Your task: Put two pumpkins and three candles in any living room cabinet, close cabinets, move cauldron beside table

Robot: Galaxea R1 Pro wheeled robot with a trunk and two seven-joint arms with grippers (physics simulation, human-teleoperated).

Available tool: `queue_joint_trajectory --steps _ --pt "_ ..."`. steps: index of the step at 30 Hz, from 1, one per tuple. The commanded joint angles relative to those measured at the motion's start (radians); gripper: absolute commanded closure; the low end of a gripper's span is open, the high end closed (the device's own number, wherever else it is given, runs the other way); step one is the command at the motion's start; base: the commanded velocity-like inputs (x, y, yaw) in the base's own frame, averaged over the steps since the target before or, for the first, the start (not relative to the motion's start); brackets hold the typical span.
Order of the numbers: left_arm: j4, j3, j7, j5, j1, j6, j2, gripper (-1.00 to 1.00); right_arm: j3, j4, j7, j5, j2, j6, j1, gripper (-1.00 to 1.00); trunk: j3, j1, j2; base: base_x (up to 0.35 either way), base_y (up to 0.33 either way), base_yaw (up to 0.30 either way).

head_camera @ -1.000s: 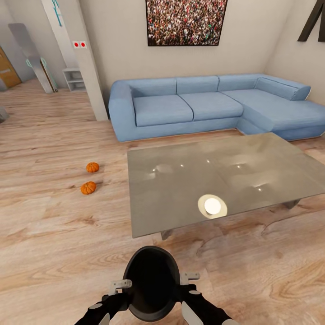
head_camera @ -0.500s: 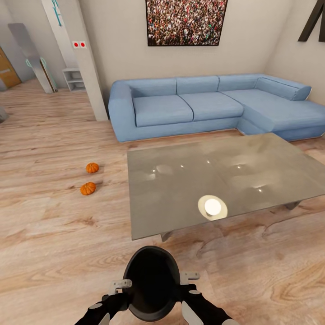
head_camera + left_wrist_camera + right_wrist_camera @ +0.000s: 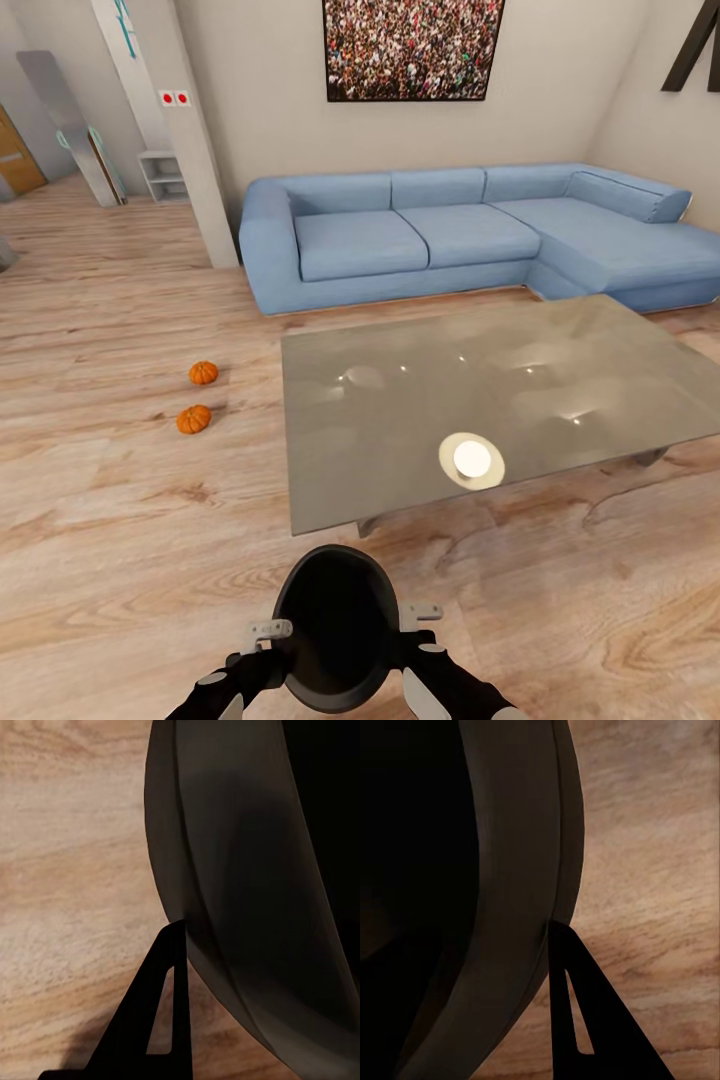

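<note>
I hold the black cauldron [image 3: 340, 625] low in front of me, above the wood floor and just short of the grey table [image 3: 560, 350]. My left gripper [image 3: 268, 632] is shut on its left rim and my right gripper [image 3: 420, 612] on its right rim. Up close, the dark cauldron wall [image 3: 247, 892] [image 3: 502, 885] has one finger lying against its outside. Two orange pumpkins [image 3: 203, 372] [image 3: 194, 419] lie on the floor left of the table. A round white spot [image 3: 472, 458] shows on the tabletop; candle or light reflection, I cannot tell. The cabinet is out of view.
A blue corner sofa [image 3: 460, 235] stands behind the table against the far wall. A white pillar [image 3: 190, 150] rises at the left, with a small white shelf [image 3: 165, 175] beyond it. Open wood floor [image 3: 110, 520] stretches left of the table and around the pumpkins.
The whole view has crept very slightly, so the camera moved a touch. Both grippers stay on the cauldron as before.
</note>
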Motion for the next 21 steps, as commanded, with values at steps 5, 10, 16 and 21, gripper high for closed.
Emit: queue_joint_trajectory --steps 5,10,16,21 --pt "-0.001 -0.01 0.008 0.02 -0.001 0.003 0.002 1.0 0.019 -0.025 0.0 -0.002 -0.001 -0.067 -0.001 1.0 -0.016 0.019 -0.036 0.0 0.0 0.0" --pt "-0.001 -0.009 0.008 0.02 -0.001 0.003 0.002 1.0 0.019 -0.025 0.0 -0.002 -0.002 -0.067 -0.001 1.0 -0.032 0.038 -0.071 0.0 0.0 0.0" --pt "-0.001 -0.008 0.008 0.02 -0.001 0.003 0.002 1.0 0.019 -0.025 0.0 -0.002 -0.002 -0.067 -0.001 1.0 -0.041 0.05 -0.092 0.0 0.0 0.0" --pt "-0.001 -0.008 0.008 0.02 -0.001 0.003 0.002 1.0 0.019 -0.025 -0.001 -0.002 -0.002 -0.067 -0.001 1.0 -0.057 0.069 -0.127 0.0 0.0 0.0"
